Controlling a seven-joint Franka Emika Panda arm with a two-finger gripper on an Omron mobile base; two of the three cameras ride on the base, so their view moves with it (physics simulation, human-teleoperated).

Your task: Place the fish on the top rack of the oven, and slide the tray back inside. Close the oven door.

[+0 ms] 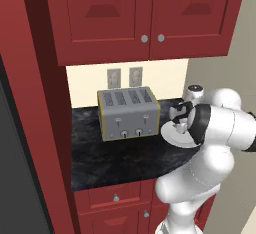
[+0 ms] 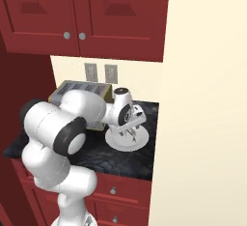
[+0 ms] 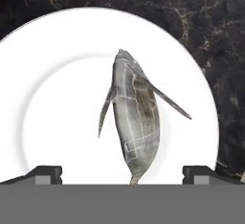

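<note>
gripper [image 3: 122, 173]: fingers spread apart, poised straight above the fish [image 3: 135, 122] | fish: lying loose between the tips on the white plate [image 3: 57, 74], on the black marble counter [image 1: 110, 153] beside the toaster [image 1: 128, 113] | progress: judged at the start, fish not yet grasped; racking, sliding the tray in and closing the door all remain

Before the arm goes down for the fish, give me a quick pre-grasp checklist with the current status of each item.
1. Fish lies on the white plate: ok.
2. Claw open, fingertips on either side of the fish's tail end: ok.
3. Fish centred between the fingertips: ok, roughly.
4. Claw above the plate, not touching the fish: cannot tell how high.
5. Toaster stands apart from the plate on the dark counter: ok.
6. Oven door open, rack pulled out: cannot tell.
</note>
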